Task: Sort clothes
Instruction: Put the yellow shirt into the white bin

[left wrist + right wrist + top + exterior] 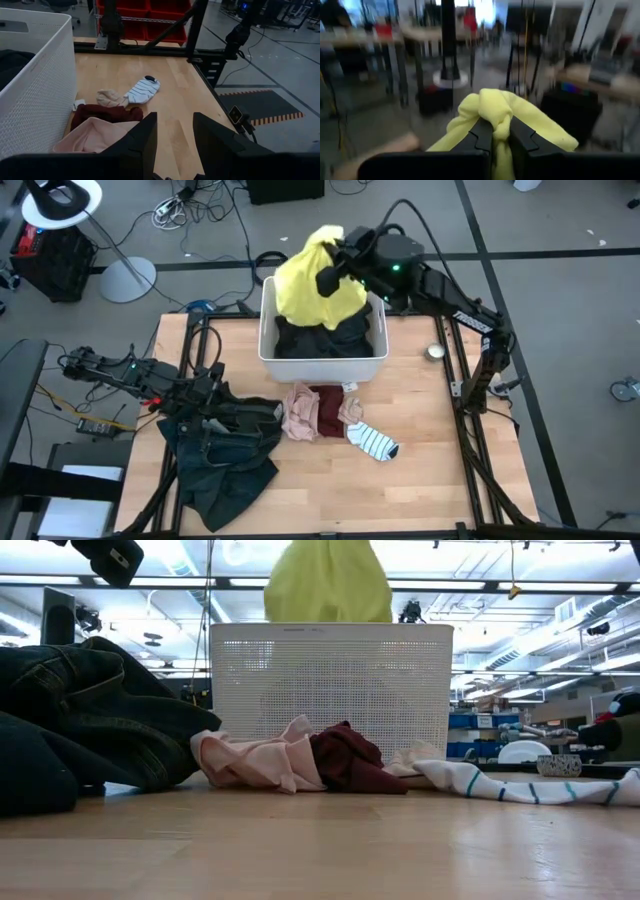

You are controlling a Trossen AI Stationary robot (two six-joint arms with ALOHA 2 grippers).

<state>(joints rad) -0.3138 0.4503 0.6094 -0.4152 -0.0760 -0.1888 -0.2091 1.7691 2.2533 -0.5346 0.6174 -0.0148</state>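
My right gripper (327, 278) is shut on a bright yellow garment (315, 280), held above the white bin (322, 362), which holds dark clothes (320, 338). The yellow garment also shows above the bin in the low view (328, 582). My left gripper (172, 135) is open and empty, held well above the table's left, above the large dark garments (225, 455). A pale pink piece (300, 412), a maroon piece (328, 412) and a white striped sock (372, 442) lie on the table in front of the bin. My right gripper pinches a bunched fold of the yellow garment (496, 120) between its two fingers, near the garment's top. The garment is lifted and hangs below the fingers over the bin; whether its lower end touches the dark clothes inside, I cannot tell.
A small round tin (434, 352) stands at the table's right edge beside the bin. Bare wood lies at the front right (420, 490). Frame posts stand along both table sides.
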